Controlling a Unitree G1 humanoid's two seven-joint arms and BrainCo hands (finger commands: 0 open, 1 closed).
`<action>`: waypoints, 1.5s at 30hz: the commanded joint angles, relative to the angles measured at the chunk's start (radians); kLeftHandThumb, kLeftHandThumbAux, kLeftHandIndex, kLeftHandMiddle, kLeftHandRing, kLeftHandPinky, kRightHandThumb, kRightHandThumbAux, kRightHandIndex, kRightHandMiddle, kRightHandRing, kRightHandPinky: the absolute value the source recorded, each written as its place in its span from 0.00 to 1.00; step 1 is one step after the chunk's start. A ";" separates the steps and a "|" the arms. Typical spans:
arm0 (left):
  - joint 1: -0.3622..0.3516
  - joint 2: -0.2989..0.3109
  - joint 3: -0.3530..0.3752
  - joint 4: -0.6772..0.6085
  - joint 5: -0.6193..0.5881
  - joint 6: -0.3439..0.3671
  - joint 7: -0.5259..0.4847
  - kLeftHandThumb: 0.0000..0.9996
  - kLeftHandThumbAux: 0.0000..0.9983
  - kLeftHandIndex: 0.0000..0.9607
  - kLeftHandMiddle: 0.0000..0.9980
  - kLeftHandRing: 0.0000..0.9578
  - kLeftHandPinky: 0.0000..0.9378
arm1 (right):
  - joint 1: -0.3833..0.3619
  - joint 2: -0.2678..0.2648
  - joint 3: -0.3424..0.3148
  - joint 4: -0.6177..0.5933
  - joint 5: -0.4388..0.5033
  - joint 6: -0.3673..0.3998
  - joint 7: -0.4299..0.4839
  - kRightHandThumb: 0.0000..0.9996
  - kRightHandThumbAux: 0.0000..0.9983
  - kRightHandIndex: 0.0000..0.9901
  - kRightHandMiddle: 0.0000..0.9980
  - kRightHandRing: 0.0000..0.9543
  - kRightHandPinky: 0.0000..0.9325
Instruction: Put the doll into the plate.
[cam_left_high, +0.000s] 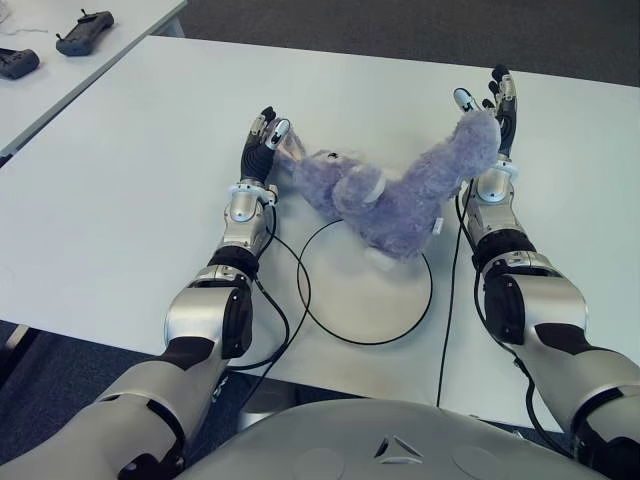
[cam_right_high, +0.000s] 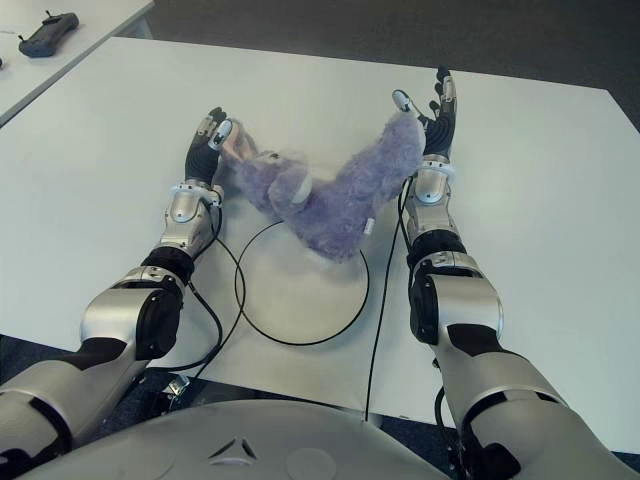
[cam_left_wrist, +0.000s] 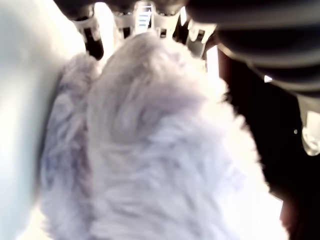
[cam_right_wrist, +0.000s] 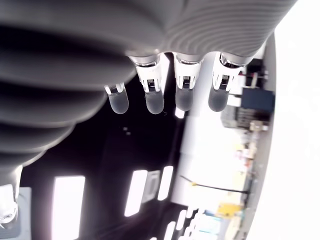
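Observation:
A purple plush doll (cam_left_high: 400, 195) lies bent in a V over the far part of the white plate (cam_left_high: 350, 305), which has a black rim. The doll's lower middle touches the plate. My left hand (cam_left_high: 268, 135) is at the doll's left end, fingers straight, with the plush (cam_left_wrist: 150, 150) pressed against its palm. My right hand (cam_left_high: 490, 100) stands upright at the doll's raised right end. Its fingers (cam_right_wrist: 155, 100) are straight and hold nothing; its palm side is clear of the doll.
The plate sits near the front edge of a white table (cam_left_high: 130, 180). Black cables (cam_left_high: 285, 270) run from both wrists beside the plate. A second table at the back left carries two black controllers (cam_left_high: 83, 32). Dark floor lies beyond the far edge.

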 joint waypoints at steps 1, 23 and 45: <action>0.259 -0.033 0.009 0.167 -0.003 0.156 0.018 0.00 0.40 0.00 0.00 0.00 0.00 | -0.040 -0.008 -0.041 0.064 0.069 0.096 0.062 0.00 0.53 0.01 0.02 0.00 0.00; 0.264 -0.035 0.000 0.166 0.004 0.135 0.031 0.00 0.40 0.00 0.00 0.00 0.00 | -0.073 -0.054 -0.110 0.114 0.164 0.206 0.146 0.00 0.55 0.02 0.02 0.00 0.00; 0.262 -0.034 0.003 0.167 -0.004 0.148 0.021 0.00 0.41 0.00 0.00 0.00 0.00 | -0.047 -0.084 -0.129 0.153 0.165 0.243 0.124 0.00 0.55 0.04 0.01 0.00 0.00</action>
